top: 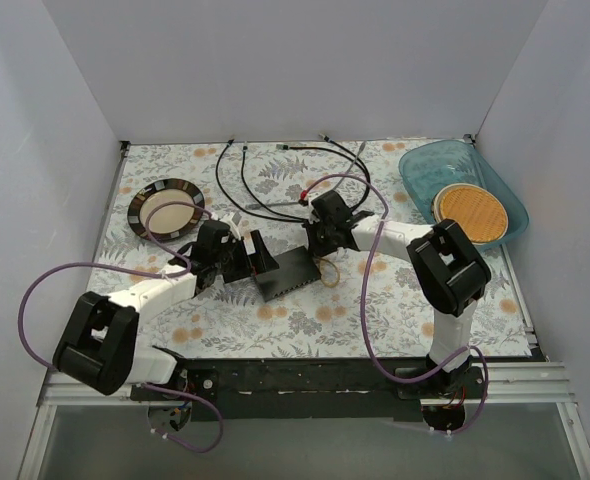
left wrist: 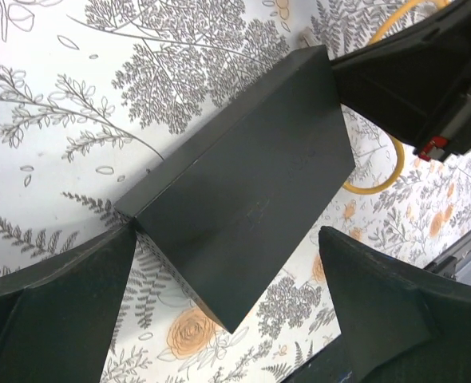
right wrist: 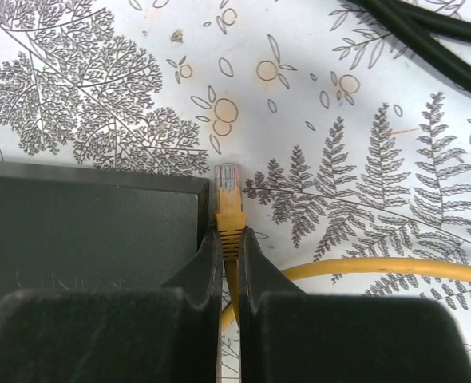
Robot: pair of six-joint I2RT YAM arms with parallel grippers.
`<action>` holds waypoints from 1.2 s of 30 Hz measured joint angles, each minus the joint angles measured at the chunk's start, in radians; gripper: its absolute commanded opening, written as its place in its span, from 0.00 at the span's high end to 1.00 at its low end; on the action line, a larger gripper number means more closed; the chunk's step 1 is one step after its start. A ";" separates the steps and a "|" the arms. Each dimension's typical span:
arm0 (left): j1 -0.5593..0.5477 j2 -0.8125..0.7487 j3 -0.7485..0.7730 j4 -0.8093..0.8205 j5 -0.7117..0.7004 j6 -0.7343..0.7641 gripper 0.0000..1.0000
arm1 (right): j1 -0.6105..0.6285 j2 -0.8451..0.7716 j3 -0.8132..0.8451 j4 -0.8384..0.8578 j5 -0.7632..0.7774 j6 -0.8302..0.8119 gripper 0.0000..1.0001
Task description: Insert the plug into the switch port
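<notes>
The plug sits just beside the switch.

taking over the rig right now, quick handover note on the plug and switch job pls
The left gripper is open, with its jaws on either side of one end of the switch, not clamped on it.
The right gripper is shut on the plug, whose tip sits beside a corner of the switch. Its yellow cable trails on the table.
Done: the plug is gripped and brought to the switch.
Left: line the plug up with a port (a row shows along the switch's near edge) and push it in. Steadying the switch first would probably help.
</notes>
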 measured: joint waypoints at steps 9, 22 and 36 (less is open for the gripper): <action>-0.017 -0.204 -0.073 -0.069 -0.040 -0.024 0.02 | 0.032 -0.008 0.027 -0.046 0.064 -0.011 0.99; -0.017 -0.115 0.018 -0.068 -0.171 0.001 0.02 | 0.034 -0.341 -0.093 -0.153 0.263 -0.029 0.99; -0.016 0.104 0.150 -0.026 -0.178 0.031 0.02 | 0.159 -0.428 -0.314 -0.156 0.076 -0.036 0.99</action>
